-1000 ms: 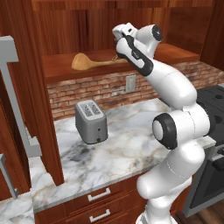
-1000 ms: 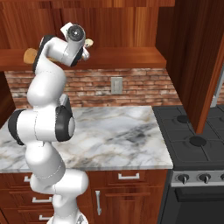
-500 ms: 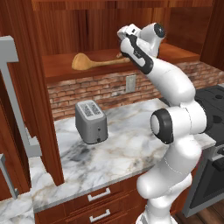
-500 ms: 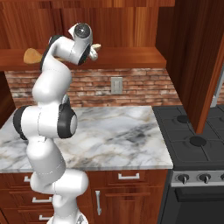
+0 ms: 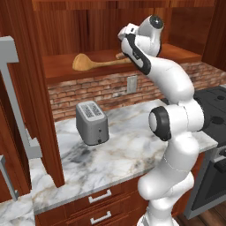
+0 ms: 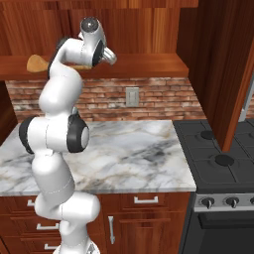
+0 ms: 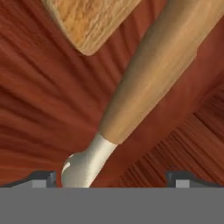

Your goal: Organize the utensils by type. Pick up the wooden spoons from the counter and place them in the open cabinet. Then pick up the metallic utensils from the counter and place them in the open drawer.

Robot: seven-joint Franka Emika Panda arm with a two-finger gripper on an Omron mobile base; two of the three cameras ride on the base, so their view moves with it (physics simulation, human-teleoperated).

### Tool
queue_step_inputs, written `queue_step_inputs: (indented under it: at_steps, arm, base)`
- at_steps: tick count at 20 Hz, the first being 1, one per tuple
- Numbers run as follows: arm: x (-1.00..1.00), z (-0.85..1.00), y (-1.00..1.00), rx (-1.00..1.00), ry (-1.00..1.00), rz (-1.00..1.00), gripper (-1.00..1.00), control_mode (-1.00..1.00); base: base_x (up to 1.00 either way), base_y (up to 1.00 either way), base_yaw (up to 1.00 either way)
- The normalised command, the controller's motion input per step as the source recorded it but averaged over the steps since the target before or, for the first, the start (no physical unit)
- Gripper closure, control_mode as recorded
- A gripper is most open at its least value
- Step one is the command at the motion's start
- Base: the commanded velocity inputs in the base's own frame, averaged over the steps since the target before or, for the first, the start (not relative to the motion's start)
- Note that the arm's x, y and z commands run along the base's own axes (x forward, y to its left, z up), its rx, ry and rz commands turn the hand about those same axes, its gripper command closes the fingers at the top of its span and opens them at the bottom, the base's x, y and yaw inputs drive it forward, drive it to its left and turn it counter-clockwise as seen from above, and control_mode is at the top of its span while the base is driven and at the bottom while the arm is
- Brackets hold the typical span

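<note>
**Hand view: jaws wide over a spoon handle on the cabinet shelf**

Left base view: gripper [image 5: 125, 42] up high at the open cabinet [image 5: 57, 70], reaching in over the shelf. Larger wooden spoon [image 5: 95, 63] lying flat on that shelf, round bowl to the left, handle running right toward the hand. Fingers spread wide, clasping nothing. Up close in the hand view, a tan handle [image 7: 153, 74] slanting between the two fingertips, a second wooden piece [image 7: 87, 19] just above. Down below, toaster [image 5: 92, 122] standing on the counter [image 5: 132, 150].

White arm [image 6: 59, 129] before the marble counter [image 6: 129, 158], wooden spoon [image 6: 36, 63] on the cabinet shelf [image 6: 149, 64].
</note>
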Motion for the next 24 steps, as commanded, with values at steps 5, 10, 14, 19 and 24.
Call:
queue_step_inputs:
  at_steps: [5,10,14,19,24]
  arm:
    - [-0.18,-0.59,-0.62,0.37,-0.38,-0.11,-1.0,-1.0]
    - [-0.38,-0.42,-0.81,0.55,-0.35,-0.14,-1.0,-1.0]
    - [-0.74,0.03,-0.88,0.21,-0.08,-0.01,-1.0,-1.0]
    - [-0.97,0.05,-0.9,-0.02,0.0,0.0,-1.0,-1.0]
    - [-1.0,-0.02,-0.76,-0.25,0.0,0.0,-1.0,-1.0]
  base:
    - [0.0,0.0,0.0]
    - [0.0,0.0,0.0]
    - [0.0,0.0,0.0]
    - [0.0,0.0,0.0]
    - [0.0,0.0,0.0]
